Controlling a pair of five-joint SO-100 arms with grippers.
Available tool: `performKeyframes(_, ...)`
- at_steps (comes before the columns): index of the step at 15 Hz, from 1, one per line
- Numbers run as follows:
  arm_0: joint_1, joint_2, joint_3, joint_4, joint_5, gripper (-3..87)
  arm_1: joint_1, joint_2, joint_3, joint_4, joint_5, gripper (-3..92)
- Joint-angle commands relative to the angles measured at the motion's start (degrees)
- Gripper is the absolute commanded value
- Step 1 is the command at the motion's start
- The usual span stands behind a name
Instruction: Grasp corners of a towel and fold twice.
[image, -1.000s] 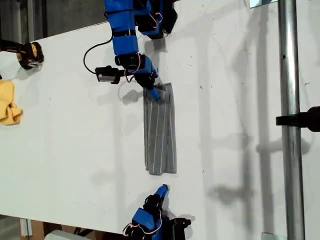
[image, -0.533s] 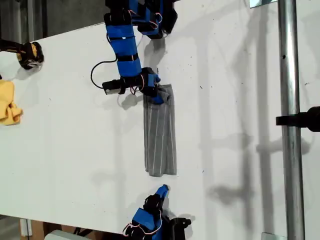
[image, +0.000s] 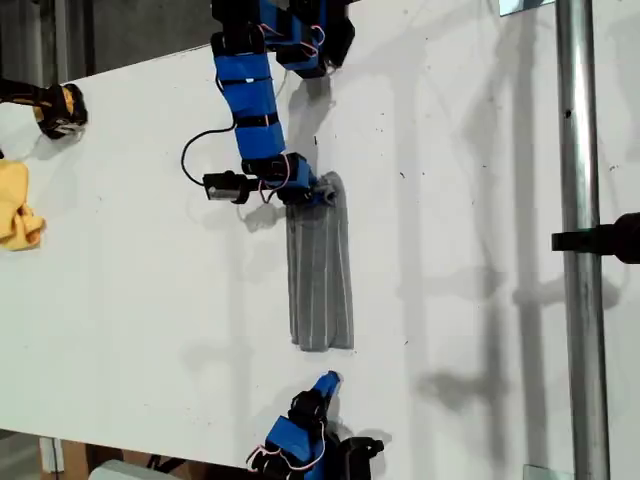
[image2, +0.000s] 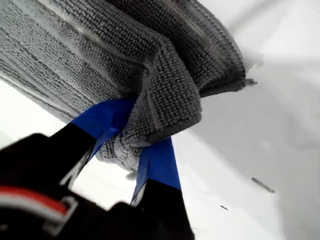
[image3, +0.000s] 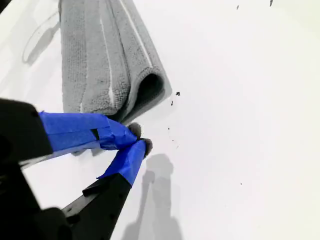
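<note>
Towel (image: 320, 265) lies on the white surface (image: 480, 200) as a long narrow folded strip, near the middle of the exterior view. My first end effector (image2: 145, 137) is at the end of the strip that is toward the top of the exterior view; its two blue fingers (image2: 157, 162) pinch a bunched corner (image2: 170, 107) of the grey cloth between them. In the exterior view this arm (image: 255, 110) reaches down from the top edge. My second end effector (image3: 137, 142) is near the other end of the strip, beside the rolled fold (image3: 147, 87), apart from the cloth. Its blue tips are pressed together and hold nothing. A yellow cloth (image: 18, 205) lies at the exterior view's left edge, well apart from the towel.
</note>
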Motion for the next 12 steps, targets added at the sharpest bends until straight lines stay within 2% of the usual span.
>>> performKeyframes(1, 0.53, 0.35, -1.05, 0.44, -0.44, -1.0, -1.23, 10.20, -1.32, 0.97, 0.00, -0.2)
performKeyframes(4, 0.53, 0.35, -1.41, 0.18, -0.26, -1.0, 0.53, 35.24, 15.82, -0.88, 0.53, -0.2)
performKeyframes(7, 0.09, 0.35, -1.41, 0.00, 0.18, -1.0, 2.20, 62.75, 33.05, 7.91, 5.54, -0.2)
performKeyframes(10, -0.44, 0.35, -1.67, -0.09, 0.62, -1.0, 4.48, 89.65, 40.34, 26.54, 10.81, -0.2)
performKeyframes(12, -0.53, 0.35, -2.02, -0.09, 0.79, -1.0, 4.92, 90.18, 41.40, 23.82, 9.84, -0.2)
